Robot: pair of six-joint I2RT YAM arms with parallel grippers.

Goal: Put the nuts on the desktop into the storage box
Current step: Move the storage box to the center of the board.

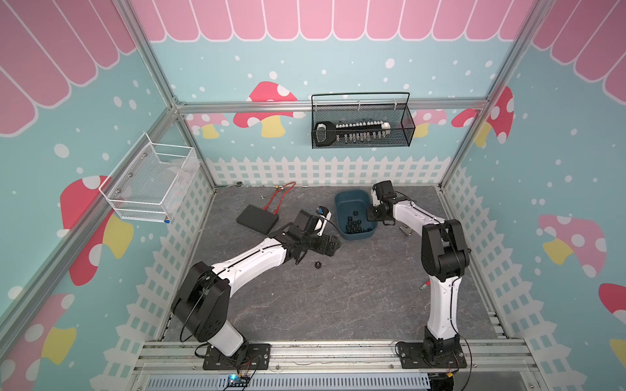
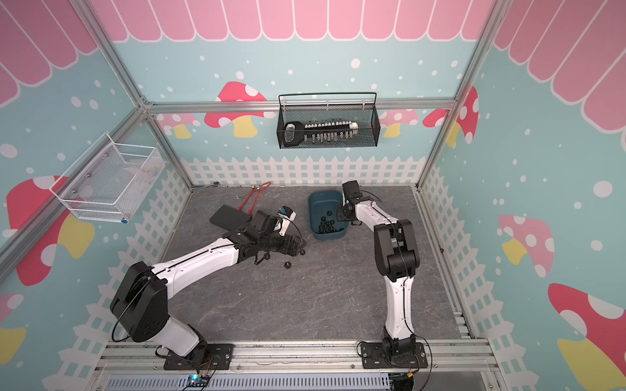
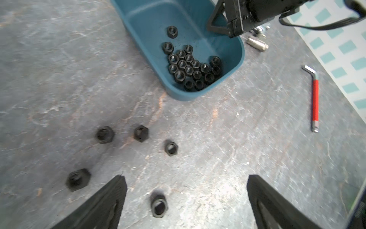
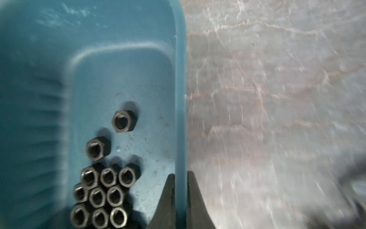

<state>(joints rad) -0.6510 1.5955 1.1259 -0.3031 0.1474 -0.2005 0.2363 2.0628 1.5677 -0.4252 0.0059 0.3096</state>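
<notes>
Right end effector (image 4: 180,179) clamps storage box (image 4: 179,79) wall; left end effector (image 3: 186,190) released.
Risk — box tips, spilling nuts (image 3: 191,67) — five loose nuts (image 3: 158,205) remain on tabletop (image 3: 217,148).

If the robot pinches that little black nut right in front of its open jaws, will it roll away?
Probably not. The nut lies flat on the desktop, and its six flat sides should stop rolling. It looks like hard metal, so likely stiff, heavy for its size. Being so small, it might slip from the left gripper.

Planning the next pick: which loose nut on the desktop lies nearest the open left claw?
The nut lying between the left claw's fingers; the other four loose nuts lie farther out toward the storage box.
</notes>
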